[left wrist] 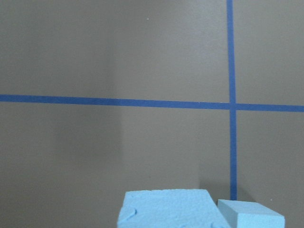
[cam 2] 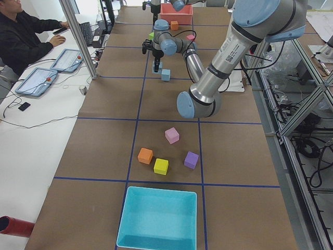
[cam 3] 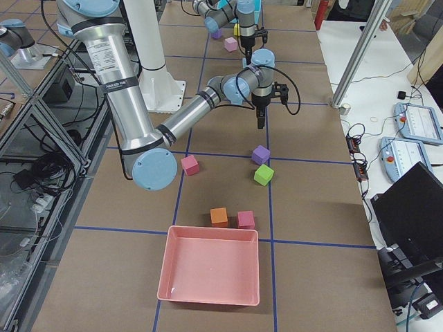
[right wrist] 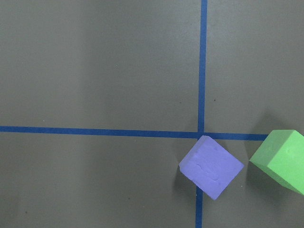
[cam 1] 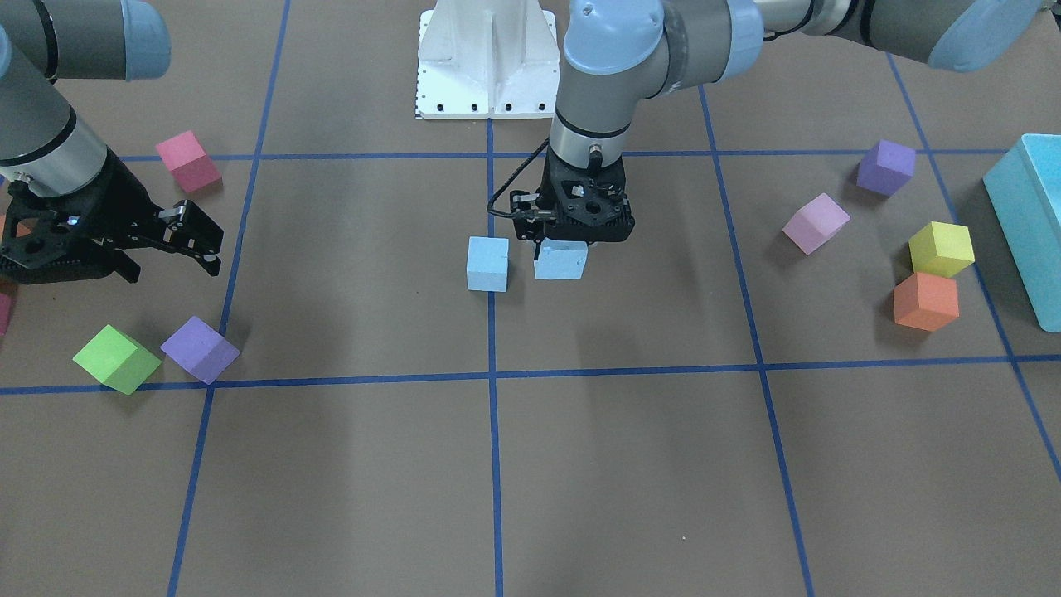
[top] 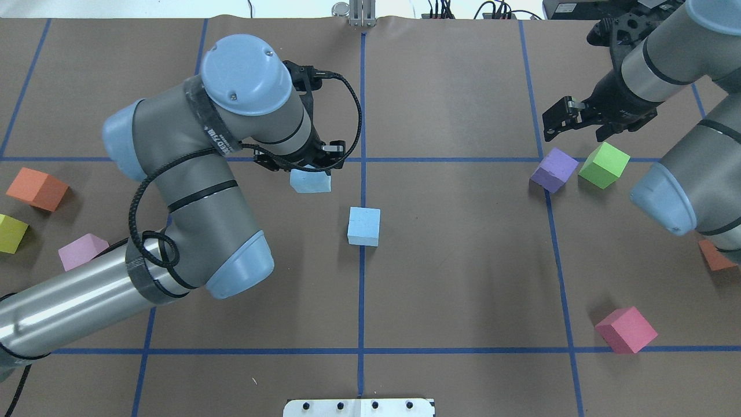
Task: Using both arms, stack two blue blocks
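Gripping one pale blue foam cube, the left gripper [cam 1: 562, 249] points straight down, its jaws clamped on the held blue block [cam 1: 561, 261]. This block hangs higher than the resting blue block [cam 1: 487, 264], off to one side of it. The resting blue block sits flat on the brown table, on the blue tape line [cam 1: 492, 348] that runs down the table's middle. In the left wrist view the held block fills the bottom edge, and the resting one looks smaller beside it. So the held block is probably raised well up (by more than a full block's height, as far as I can judge).

The step in hand looks like the carry onto the resting blue block. To do it well, the arm should keep the held block's underside above the resting block's top while it slides sideways, or the foam edges will catch and push the resting block off its line. The faces should be squared before lowering, and the jaws parted only once the block sits flat.

The right gripper [cam 1: 174, 269] hovers with jaws spread and empty, well apart from the resting blue block, near a purple cube [cam 1: 201, 349] and a green cube [cam 1: 117, 358].
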`<action>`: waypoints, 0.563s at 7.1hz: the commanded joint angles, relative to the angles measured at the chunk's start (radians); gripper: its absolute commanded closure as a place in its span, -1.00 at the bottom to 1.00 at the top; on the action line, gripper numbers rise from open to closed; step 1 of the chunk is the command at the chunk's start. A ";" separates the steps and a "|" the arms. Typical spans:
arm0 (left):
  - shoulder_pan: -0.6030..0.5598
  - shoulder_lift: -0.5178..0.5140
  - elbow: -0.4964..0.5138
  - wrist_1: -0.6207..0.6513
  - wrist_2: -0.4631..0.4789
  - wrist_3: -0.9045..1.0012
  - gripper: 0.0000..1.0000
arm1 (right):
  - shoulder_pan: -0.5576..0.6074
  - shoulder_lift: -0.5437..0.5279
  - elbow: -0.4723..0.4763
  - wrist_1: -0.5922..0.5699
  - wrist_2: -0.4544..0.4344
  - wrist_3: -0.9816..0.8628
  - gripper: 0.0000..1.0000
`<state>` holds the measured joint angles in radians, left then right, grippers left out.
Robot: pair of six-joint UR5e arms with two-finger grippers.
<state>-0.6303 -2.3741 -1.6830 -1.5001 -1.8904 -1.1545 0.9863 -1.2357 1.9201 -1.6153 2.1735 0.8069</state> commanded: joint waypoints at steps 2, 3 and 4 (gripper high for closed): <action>0.046 -0.086 0.124 0.011 -0.003 -0.002 -0.01 | 0.003 -0.001 -0.001 0.002 0.000 0.000 -1.00; 0.064 -0.086 0.126 0.011 -0.006 -0.005 -0.02 | 0.003 -0.001 -0.001 0.000 0.000 0.000 -1.00; 0.081 -0.086 0.129 0.008 -0.004 -0.011 -0.02 | 0.003 -0.001 -0.001 0.000 0.000 0.000 -1.00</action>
<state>-0.5698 -2.4587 -1.5605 -1.4911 -1.8945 -1.1602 0.9893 -1.2364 1.9192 -1.6148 2.1737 0.8069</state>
